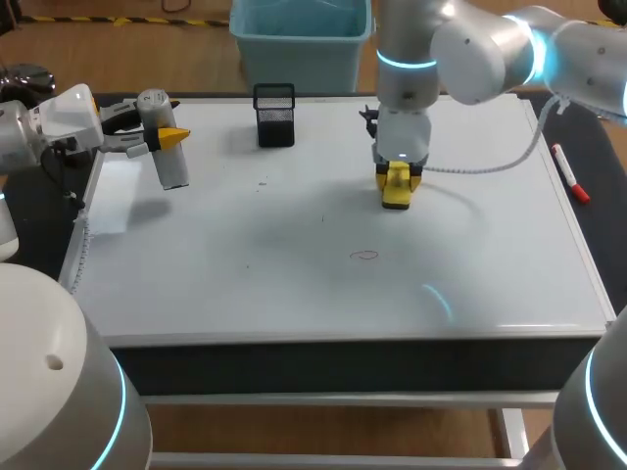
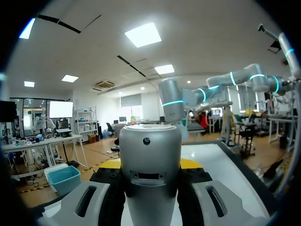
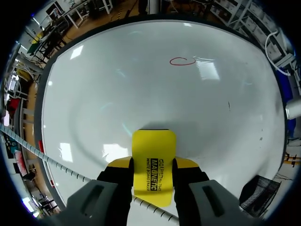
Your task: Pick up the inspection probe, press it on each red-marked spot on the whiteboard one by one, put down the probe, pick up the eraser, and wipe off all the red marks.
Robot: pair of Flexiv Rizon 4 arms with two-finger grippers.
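The yellow eraser (image 3: 153,169) is clamped between my right fingers (image 1: 397,176), closed on its two sides, low over the far middle of the whiteboard (image 1: 245,274); I cannot tell whether it touches. One red mark (image 1: 364,256), a small loop, lies nearer, well apart from it. My left fingers (image 1: 168,137) grip the silver inspection probe (image 2: 149,165) upright above the desk's far left corner. A black mesh pen holder (image 1: 275,116) stands far left of the eraser; a red marker (image 1: 570,174) lies at the right edge.

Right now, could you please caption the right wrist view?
Fingers shut on the eraser, with the whiteboard and one red mark ahead.
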